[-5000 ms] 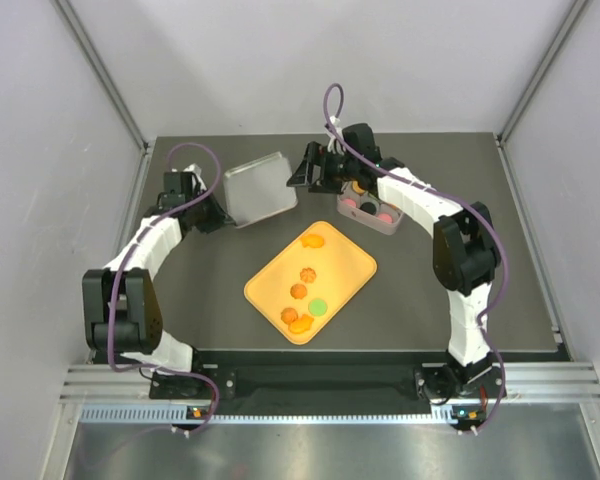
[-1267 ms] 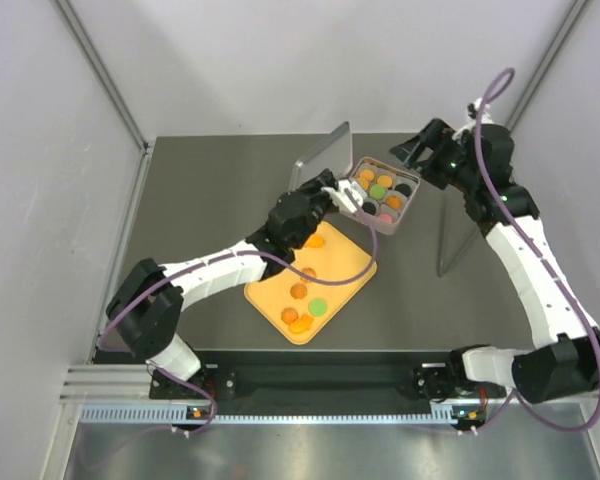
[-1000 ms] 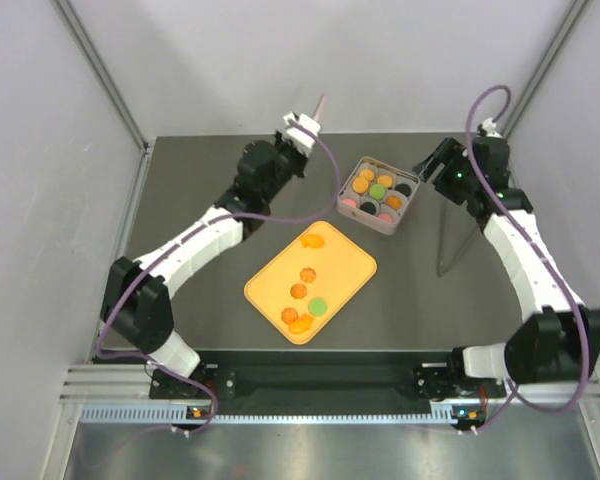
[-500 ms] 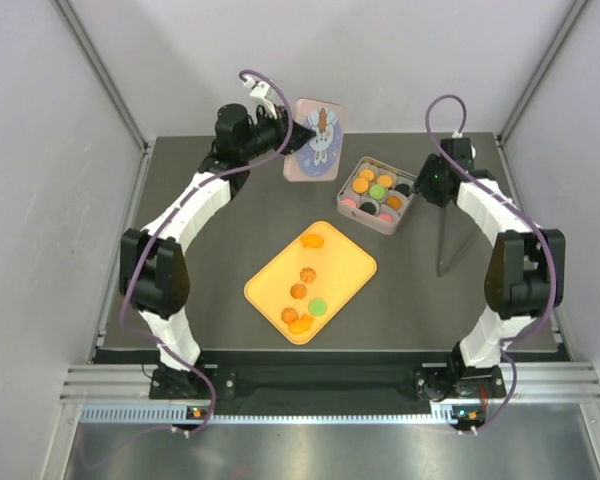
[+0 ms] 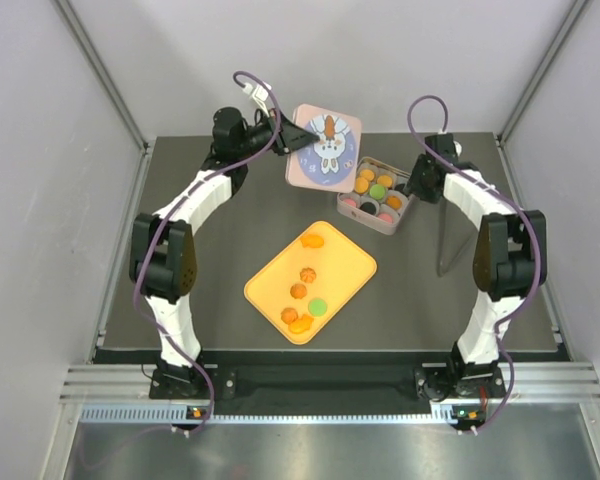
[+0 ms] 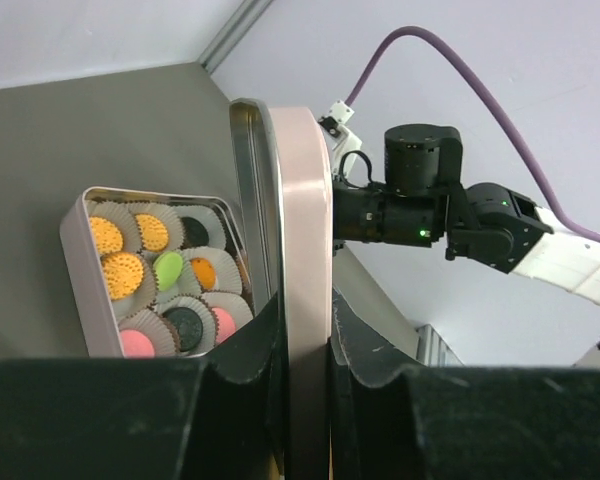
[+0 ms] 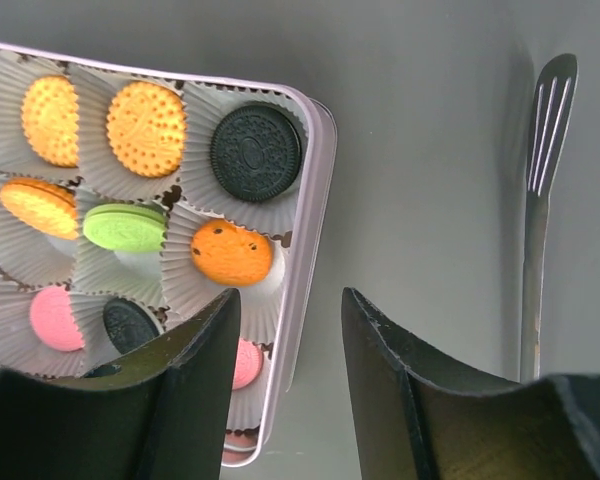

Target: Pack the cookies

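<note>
Several cookies (image 5: 378,190) sit in white paper cups inside the pink tin (image 5: 375,225): orange, black, green and pink ones (image 7: 232,252). More cookies (image 5: 300,291), mostly orange and one green, lie on the orange tray (image 5: 348,262). My left gripper (image 5: 285,135) is shut on the edge of the tin's pink rabbit lid (image 5: 325,150), held tilted above the tin's back left corner. In the left wrist view the lid (image 6: 305,200) stands on edge between the jaws of the left gripper (image 6: 305,310). My right gripper (image 7: 290,305) is open, its jaws astride the tin's right wall (image 7: 310,220).
A pair of metal tongs (image 5: 443,235) lies on the dark table right of the tin, close to my right gripper (image 5: 417,185); it shows long and slotted (image 7: 540,200) in the right wrist view. Grey walls close in the table at the back and both sides.
My left arm has carried the lid rightward from the back left to above the tin. My right gripper has come in to the tin's right wall and its jaws have narrowed.
</note>
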